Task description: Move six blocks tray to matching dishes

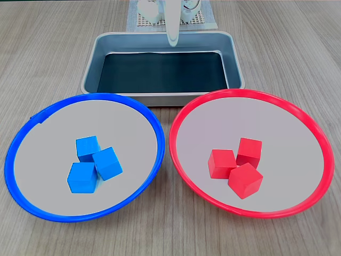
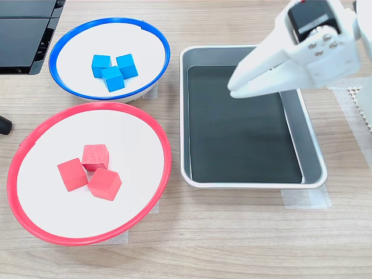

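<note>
Three blue blocks (image 1: 94,162) lay clustered and touching in the blue-rimmed dish (image 1: 32,120), and three red blocks (image 1: 236,165) sat likewise in the red-rimmed dish (image 1: 314,128). The tray (image 2: 195,55) showed its bare dark floor. My gripper (image 2: 233,89) hung above the tray, its fingers seemingly pressed together with nothing between them, though the angle left me unsure.

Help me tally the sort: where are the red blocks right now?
All three red blocks sit clustered in the red-rimmed dish, at the right of a fixed view, beside the blue-rimmed dish and in front of the tray.
</note>
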Motion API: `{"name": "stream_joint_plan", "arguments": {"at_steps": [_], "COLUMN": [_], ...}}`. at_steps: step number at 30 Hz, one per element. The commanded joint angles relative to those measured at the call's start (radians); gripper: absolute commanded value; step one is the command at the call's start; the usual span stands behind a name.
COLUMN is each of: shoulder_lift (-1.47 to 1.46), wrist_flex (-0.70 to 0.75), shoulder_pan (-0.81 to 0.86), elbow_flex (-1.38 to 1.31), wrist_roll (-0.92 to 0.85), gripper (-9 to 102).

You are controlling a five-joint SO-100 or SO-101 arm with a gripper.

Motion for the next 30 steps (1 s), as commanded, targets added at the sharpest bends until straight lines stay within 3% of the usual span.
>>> {"name": "stream_joint_plan", "arguments": {"at_steps": [1,3,11,13,30], "shoulder_lift": [0.164,0.216,0.216,0.216,0.216], "wrist_flex": [0.130,0.195,0.196,0.196,0.196], "shoulder_pan": [-0.003,0.014,0.044,0.044,0.044], "elbow_flex": [0.052,0.067,0.066,0.066,0.066], "wrist_roll": [0.009,0.020,0.058,0.058,0.058], "gripper": [0,0,4,0,0]}}
